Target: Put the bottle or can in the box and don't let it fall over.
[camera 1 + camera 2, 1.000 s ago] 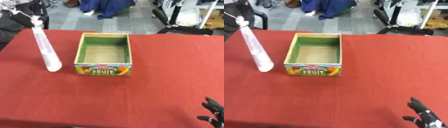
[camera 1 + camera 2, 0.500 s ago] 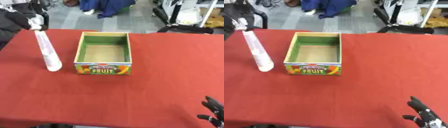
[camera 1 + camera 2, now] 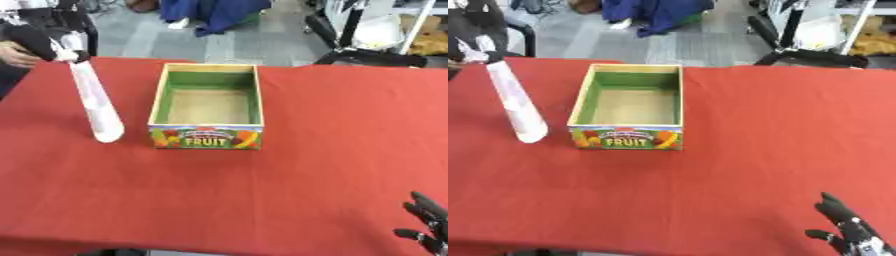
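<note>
Bottle stands left of box, unmoved over the last second. Left hand still clamps its top. Right hand idle, fingers apart; no lift yet.

A lab or workshop room is shown. A table covered in red cloth is set on a grey floor, and black metal stands and a blue cloth heap are seen behind it.
</note>
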